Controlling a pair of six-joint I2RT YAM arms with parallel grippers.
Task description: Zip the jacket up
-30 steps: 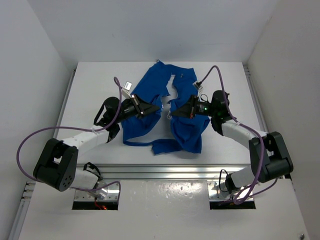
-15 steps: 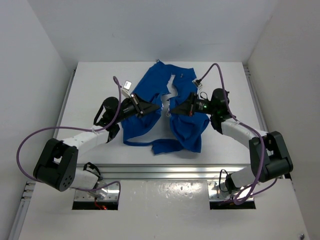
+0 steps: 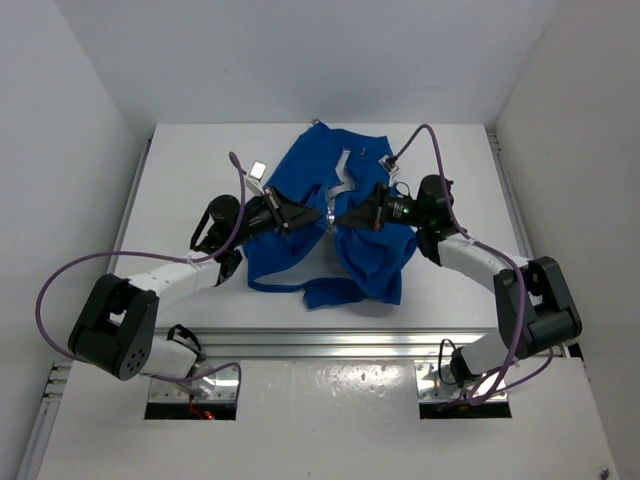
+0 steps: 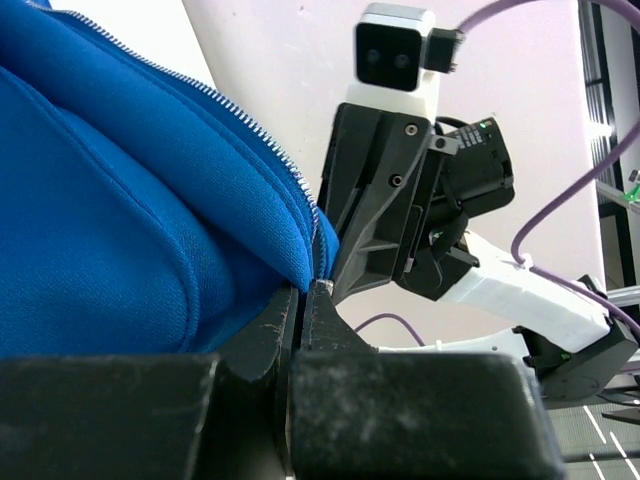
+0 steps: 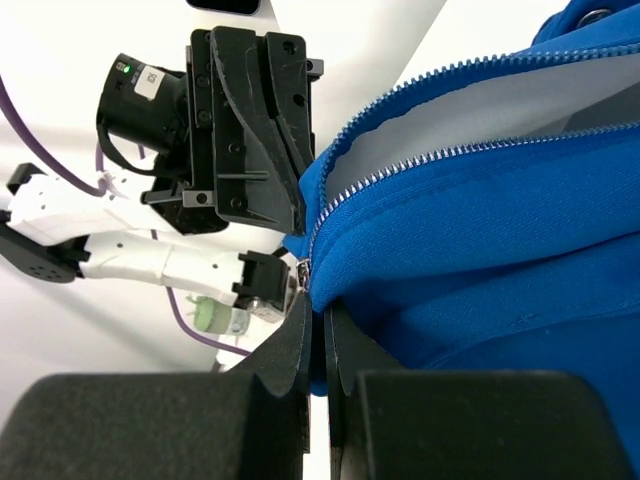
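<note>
The left gripper (image 3: 320, 216) is pinching tight on the front edge of the jacket (image 3: 300, 170). In the left wrist view its two black fingers (image 4: 262, 335) are pressing together with a fold of blue cloth between them, right beside the little zipper (image 4: 232, 108) teeth.

The right gripper (image 3: 341, 222) is pinching tight too. In the right wrist view it is biting the blue edge of the other front side, at the low end of a row of zipper teeth.

The two grippers are pointing at each other, nose to nose, very close over the middle of the jacket.

The jacket is lying in the middle of the white table (image 3: 180, 170), with its top reaching toward the far edge and its bottom lying near the near edge. Its front is gaping open above the grippers, showing the pale inside.

A purple cable (image 3: 70, 270) is looping off each arm.
</note>
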